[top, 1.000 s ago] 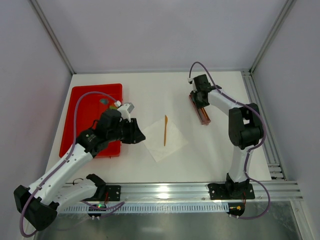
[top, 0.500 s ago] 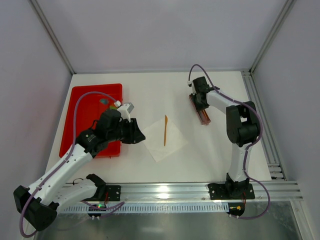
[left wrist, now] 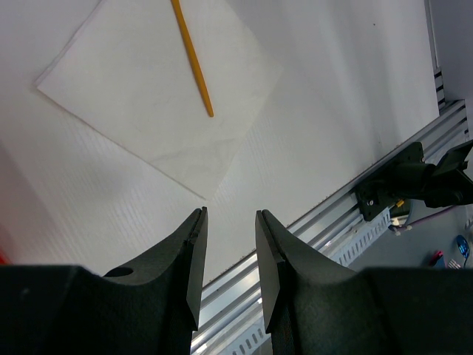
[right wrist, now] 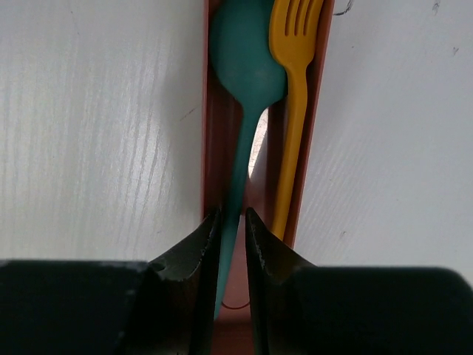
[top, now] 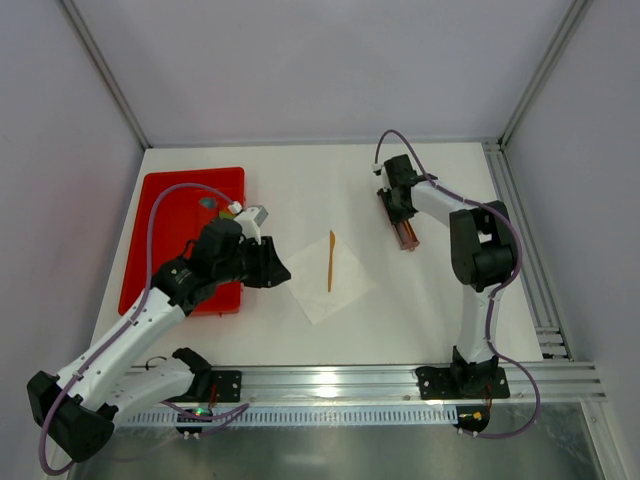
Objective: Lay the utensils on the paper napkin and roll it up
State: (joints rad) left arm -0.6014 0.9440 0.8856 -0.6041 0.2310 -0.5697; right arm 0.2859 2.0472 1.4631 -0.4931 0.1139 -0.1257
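Narrow brown tray [right wrist: 314, 133] with teal spoon [right wrist: 244, 81] (right tool [right wrist: 231, 222] pinching its handle), yellow fork [right wrist: 294, 89].

I see a white napkin [left wrist: 159, 89] under an orange stick [left wrist: 193, 58]. A teal spoon [right wrist: 244, 89] and yellow fork [right wrist: 294, 74] fill a reddish-brown holder [right wrist: 320, 103].

Thin white paper napkin [left wrist: 159, 89]: matt, slightly wrinkled. Slender orange stick [left wrist: 192, 58] on it: smooth, looked plastic. Teal spoon [right wrist: 244, 81] and yellow fork [right wrist: 294, 89]: smooth plastic, low sheen, in a reddish-brown tray [right wrist: 316, 111], also plastic. White desk [right wrist: 96, 126]: finely ribbed, semi-gloss. Red tray [top: 172, 215]: glossy plastic.
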